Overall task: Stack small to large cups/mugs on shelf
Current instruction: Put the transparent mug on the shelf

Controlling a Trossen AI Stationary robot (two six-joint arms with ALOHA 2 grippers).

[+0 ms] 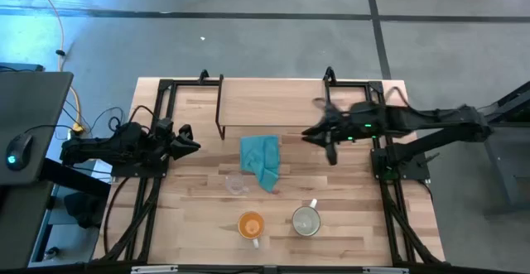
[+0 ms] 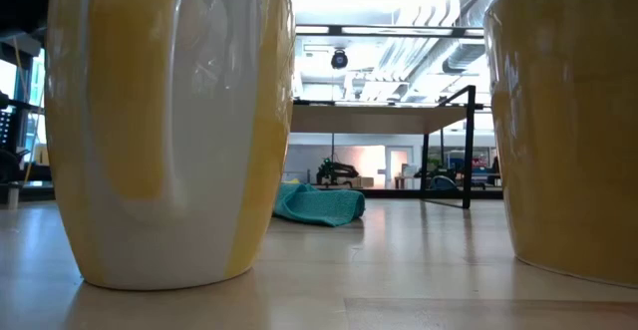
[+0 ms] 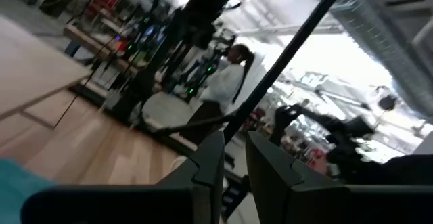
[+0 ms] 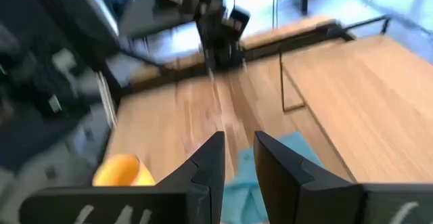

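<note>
The small clear glass cup (image 1: pixel 236 185) stands on the table beside the teal cloth (image 1: pixel 261 162). Near the table's front edge stand the orange mug (image 1: pixel 251 224) and, to its right, the pale cream-grey mug (image 1: pixel 306 220); both loom close in the low view, the orange mug (image 2: pixel 169 121) and the pale mug (image 2: pixel 568 121). The shelf (image 1: pixel 273 104) stands on black legs at the far side. My left gripper (image 1: pixel 190 141) hovers by the table's left edge, shut and holding nothing. My right gripper (image 1: pixel 319 135) hangs above the table just in front of the shelf's right end, shut and holding nothing.
The teal cloth lies crumpled between the shelf and the cups, also seen as the cloth (image 2: pixel 319 205) in the low view. Black frame rails run along both table sides (image 1: pixel 389 191). Bare wood shows on the shelf board (image 4: pixel 352 82). A person (image 3: pixel 226 82) stands in the room beyond.
</note>
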